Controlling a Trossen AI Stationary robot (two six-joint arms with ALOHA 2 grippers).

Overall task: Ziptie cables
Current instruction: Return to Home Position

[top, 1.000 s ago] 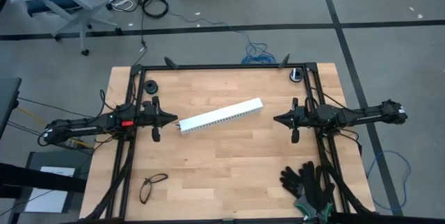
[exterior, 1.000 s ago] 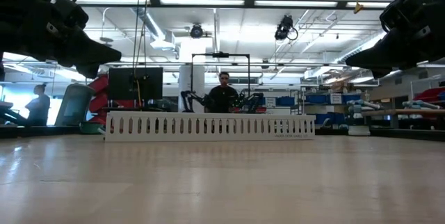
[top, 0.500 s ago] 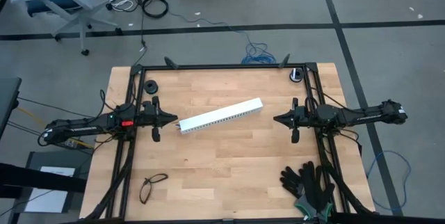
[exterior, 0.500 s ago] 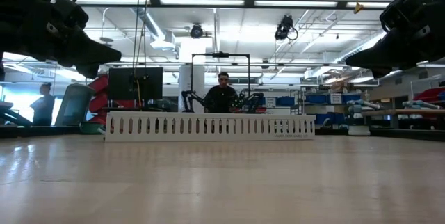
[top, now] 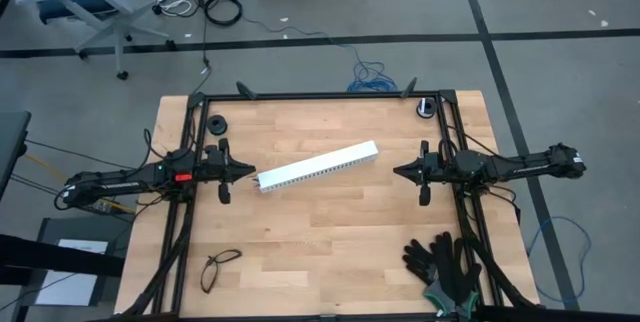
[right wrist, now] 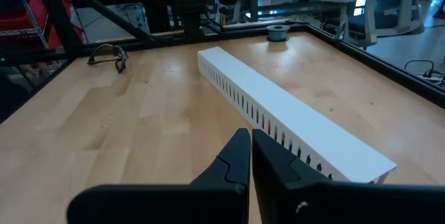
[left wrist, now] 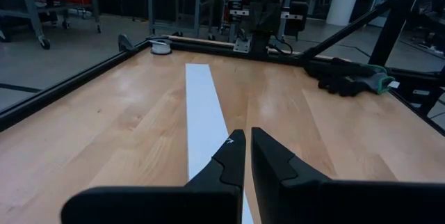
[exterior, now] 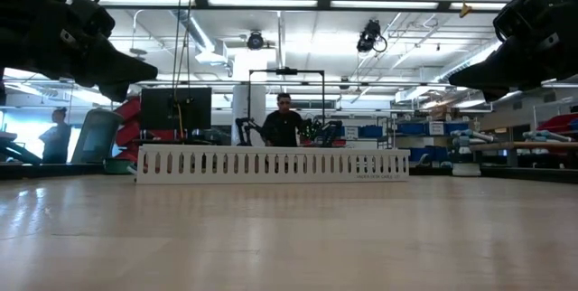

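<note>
The cables are in view along the table's frame and on the floor. A long white perforated rail [top: 318, 166] lies flat on the wooden table [top: 330, 252], slanting from the left-centre toward the far right; it also shows in the low view [exterior: 271, 163], the left wrist view [left wrist: 207, 123] and the right wrist view [right wrist: 292, 113]. My left gripper [top: 256, 171] hovers shut above the table at the rail's left end [left wrist: 247, 147]. My right gripper [top: 395, 171] hovers shut to the right of the rail [right wrist: 249, 140]. Both point level toward the table's middle and touch nothing.
Black work gloves [top: 445, 267] lie at the near right corner, glasses [top: 218, 267] at the near left. A small black disc [top: 216, 123] sits at the far left, a tape roll [top: 428, 108] at the far right corner. A person [exterior: 284, 124] stands beyond the table.
</note>
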